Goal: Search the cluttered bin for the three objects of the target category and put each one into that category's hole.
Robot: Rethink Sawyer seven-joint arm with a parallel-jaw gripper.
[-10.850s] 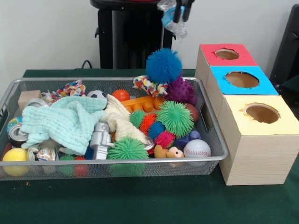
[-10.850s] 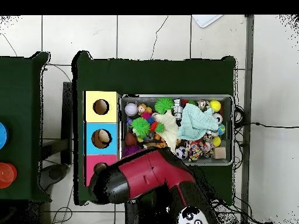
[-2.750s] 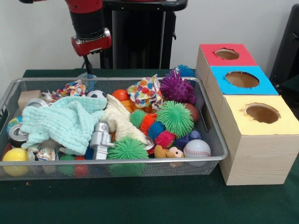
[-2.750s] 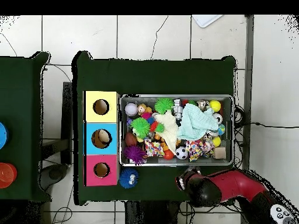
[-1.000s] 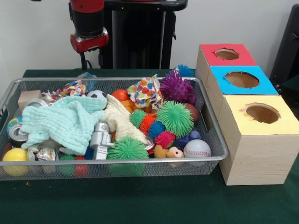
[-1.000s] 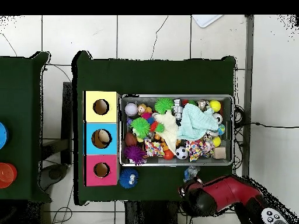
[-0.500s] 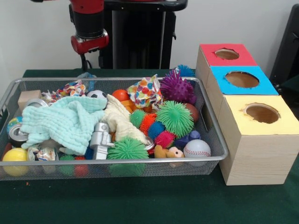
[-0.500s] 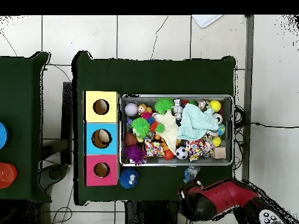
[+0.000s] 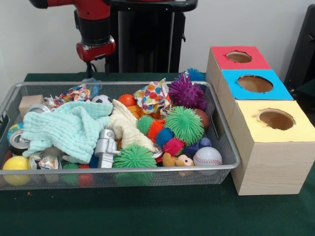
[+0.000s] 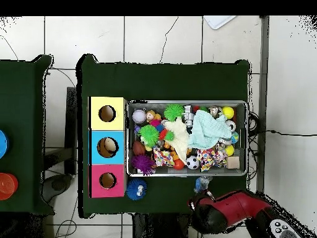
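A see-through plastic bottle with a blue label (image 9: 91, 81) lies on the green tabletop (image 9: 147, 211) just behind the silver wire-mesh bin (image 9: 118, 174), under the red-and-black hand (image 9: 96, 68), whose opening I cannot tell. The red-topped round hole (image 9: 239, 56) stands far right.

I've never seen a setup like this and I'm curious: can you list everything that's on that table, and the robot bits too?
Silver wire mesh bin: one, centre of the green table.
Pale wooden boxes: three, beside the bin, with red-topped hole, blue-topped hole and yellow-topped hole.
Mint cloth: one, in the bin.
Spiky rubber balls: several, green, purple, orange, pink, in the bin; one blue outside it.
White baseball: one, near corner of the bin.
Clear plastic bottle: one, on the table outside the bin.
Red and black arm: one, above that bottle.
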